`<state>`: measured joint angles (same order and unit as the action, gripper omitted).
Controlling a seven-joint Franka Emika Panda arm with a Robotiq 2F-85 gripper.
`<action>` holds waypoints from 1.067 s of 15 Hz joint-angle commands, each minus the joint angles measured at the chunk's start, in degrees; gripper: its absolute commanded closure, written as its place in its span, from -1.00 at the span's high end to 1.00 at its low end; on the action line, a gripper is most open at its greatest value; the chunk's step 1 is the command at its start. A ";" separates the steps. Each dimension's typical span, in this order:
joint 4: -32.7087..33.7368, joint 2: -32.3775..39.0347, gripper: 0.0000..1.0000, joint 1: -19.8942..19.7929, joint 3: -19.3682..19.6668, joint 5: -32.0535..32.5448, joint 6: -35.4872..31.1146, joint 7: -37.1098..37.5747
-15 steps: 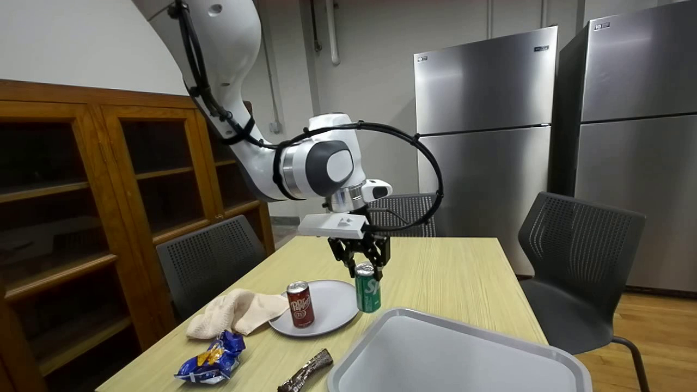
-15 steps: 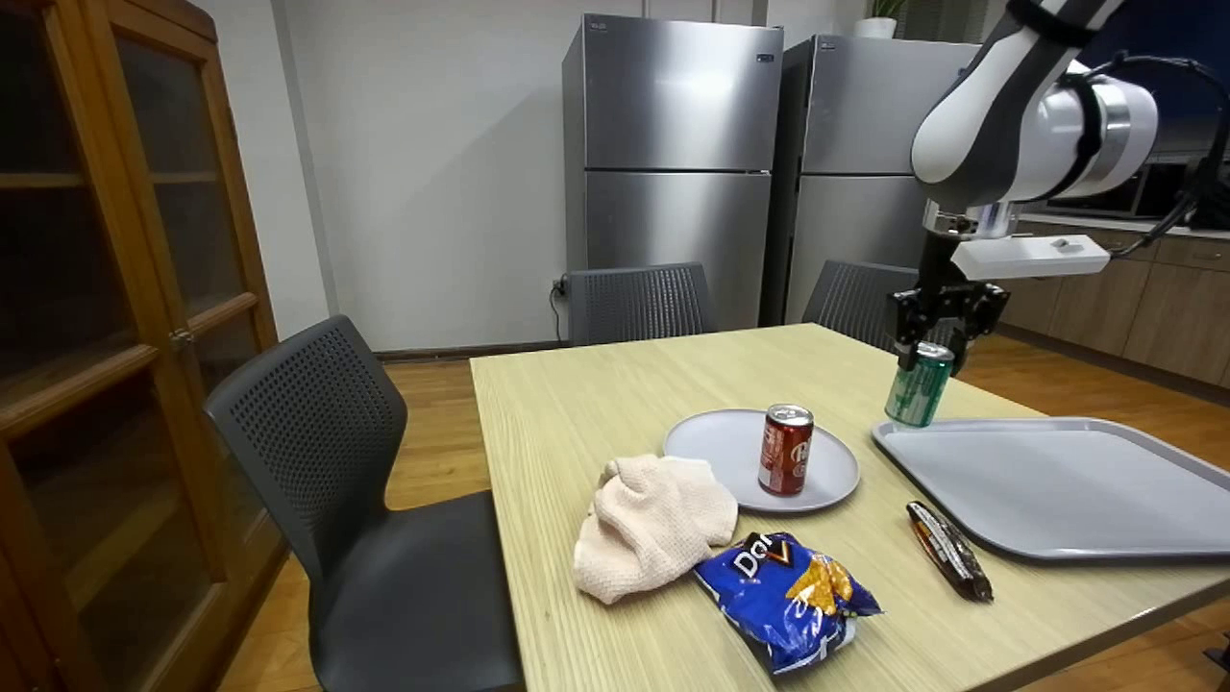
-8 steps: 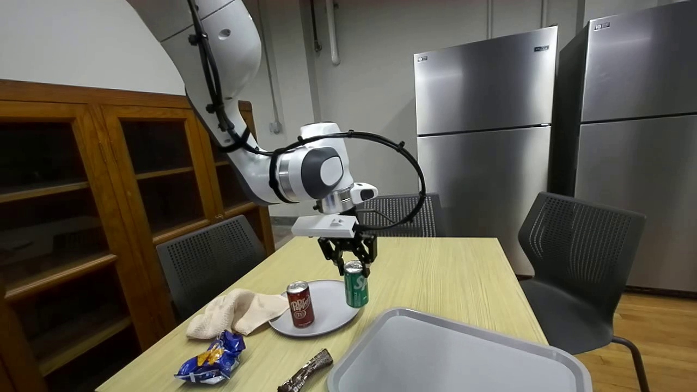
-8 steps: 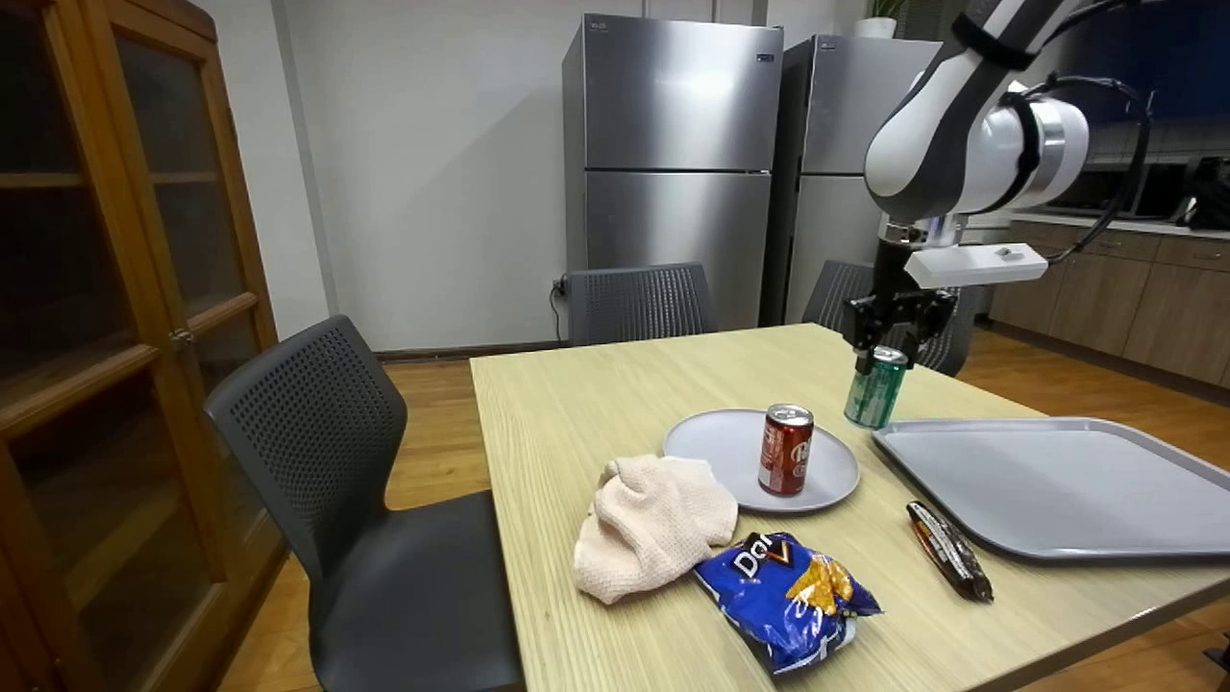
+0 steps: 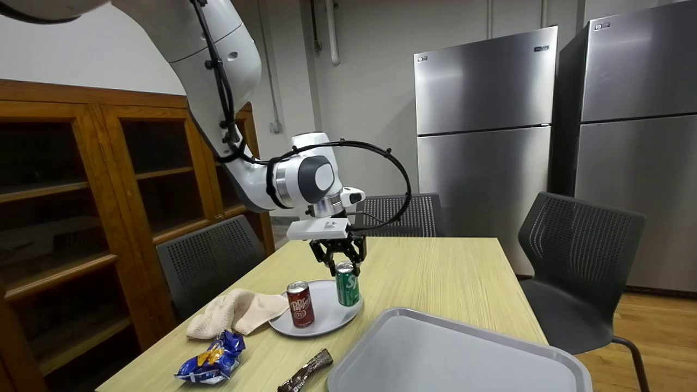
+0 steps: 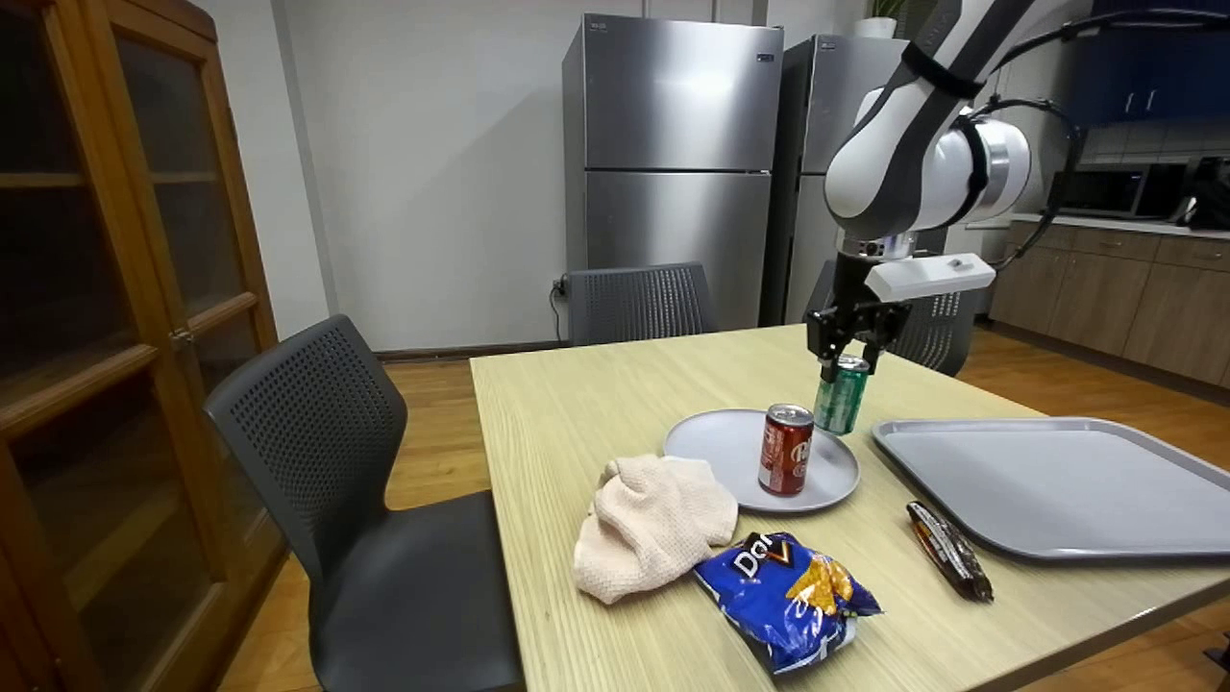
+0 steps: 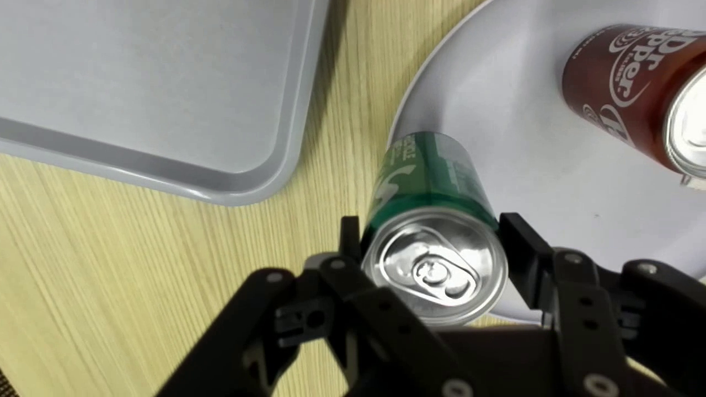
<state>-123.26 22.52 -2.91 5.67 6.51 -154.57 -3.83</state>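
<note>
Sprite (image 5: 347, 288) is pinched in the claw (image 5: 344, 270) in an exterior view, close to upright, at two o'clock from the middle of the plate (image 5: 329, 314). The step in hand looks like a carry, with the grip made; the next move, in my judgement, calls for a firm hold, a level can and care near the plate's edge. The arm (image 5: 248, 182) slants in from eleven o'clock, then bends so that the claw points down. In an exterior view, Dr Pepper (image 6: 785, 452) stands on the plate between seven and eight o'clock from Sprite, near but apart, so a sideways move calls for a watchful eye; the tray (image 6: 1057, 500) lies at four o'clock, chips (image 6: 790, 601) between six and seven. There the arm reaches in from one o'clock and hangs the claw directly over Sprite. In the wrist view, the fingers (image 7: 527, 253) press Sprite's sides at nine and three o'clock, near its top, spread only as far as its width. Its base covers part of the plate's edge; whether it rests there or hovers just above, I cannot tell.
</note>
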 commanded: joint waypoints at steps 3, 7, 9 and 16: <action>4.35 2.36 -0.22 1.40 -0.74 1.89 2.63 -0.71; 5.44 3.27 -0.22 2.53 -0.94 2.42 2.95 -0.17; 5.91 3.75 -0.22 3.28 -0.70 2.98 2.78 0.23; 6.27 4.87 -0.22 4.83 -0.30 5.06 1.95 0.85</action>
<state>-118.78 26.92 1.28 5.02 9.89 -154.12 -3.80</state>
